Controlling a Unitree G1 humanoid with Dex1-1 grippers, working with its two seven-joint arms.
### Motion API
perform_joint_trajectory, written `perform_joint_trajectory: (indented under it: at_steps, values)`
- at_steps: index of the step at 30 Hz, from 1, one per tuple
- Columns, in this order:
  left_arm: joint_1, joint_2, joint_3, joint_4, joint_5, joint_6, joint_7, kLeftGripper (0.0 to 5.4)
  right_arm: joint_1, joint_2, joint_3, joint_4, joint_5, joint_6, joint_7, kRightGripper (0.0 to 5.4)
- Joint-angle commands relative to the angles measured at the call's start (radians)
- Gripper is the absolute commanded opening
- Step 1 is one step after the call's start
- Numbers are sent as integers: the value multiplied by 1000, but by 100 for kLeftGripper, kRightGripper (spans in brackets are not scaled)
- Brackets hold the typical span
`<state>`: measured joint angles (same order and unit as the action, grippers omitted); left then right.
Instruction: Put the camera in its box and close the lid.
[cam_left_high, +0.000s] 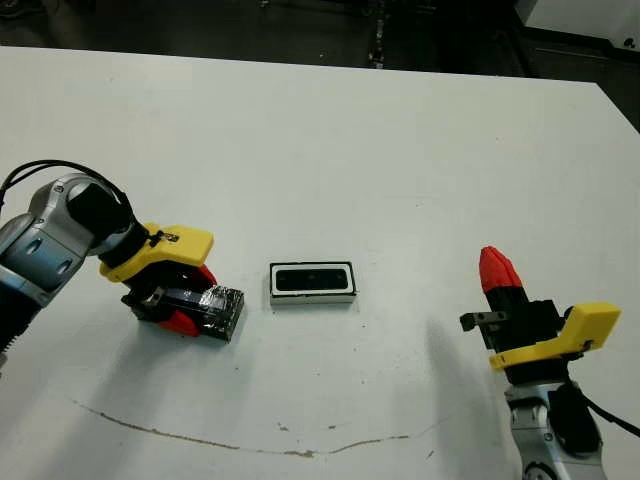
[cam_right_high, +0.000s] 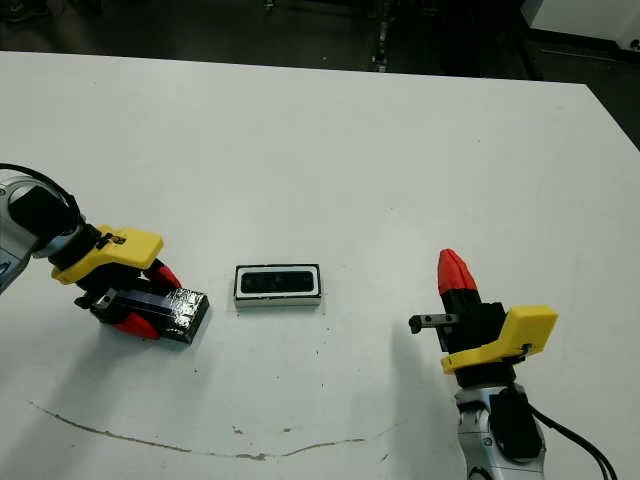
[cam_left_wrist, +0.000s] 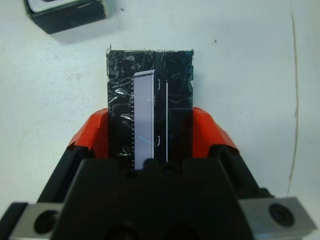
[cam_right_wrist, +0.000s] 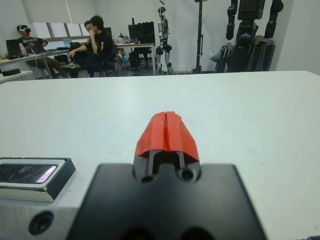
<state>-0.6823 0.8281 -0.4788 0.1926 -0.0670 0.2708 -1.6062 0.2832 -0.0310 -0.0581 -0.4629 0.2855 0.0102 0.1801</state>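
The camera (cam_left_high: 311, 280) already lies inside the box (cam_left_high: 312, 297), dark face up within the white lining, and the box sits out in the open middle of the bench (cam_left_high: 400, 150), nearer the front edge than the back, so the step left appears to be the lid. The left claw (cam_left_high: 190, 305) pinches the lid (cam_left_wrist: 150, 105) by its two long sides, one red finger (cam_left_wrist: 92, 132) against each side, which leaves the far end of the slab jutting free beyond the tips; that hold seems chosen so the flat piece can be carried level and lowered over the tray without the fingers fouling its rim. Lid and claw are down at the bench surface toward the left edge, just beside the box but apart from it; whether the slab rests on the bench or is a shade lifted cannot be told from these views. The right claw (cam_left_high: 497, 270) is pressed together with nothing in it, its red tips meeting in a single point, and it hangs near the front right part of the bench, well apart from the box, probably parked there to keep out of the left arm's path.
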Motion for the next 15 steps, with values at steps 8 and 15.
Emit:
perform_joint_trajectory:
  at_steps: [8, 15]
  values:
    - [-14, -68, 169, 43, -136, 158, 63, 316, 13, -6, 2, 6, -9, -5, -4, 0]
    - [20, -124, 209, 23, -170, 220, 154, 316, 16, -5, 4, 1, -10, -6, -5, 0]
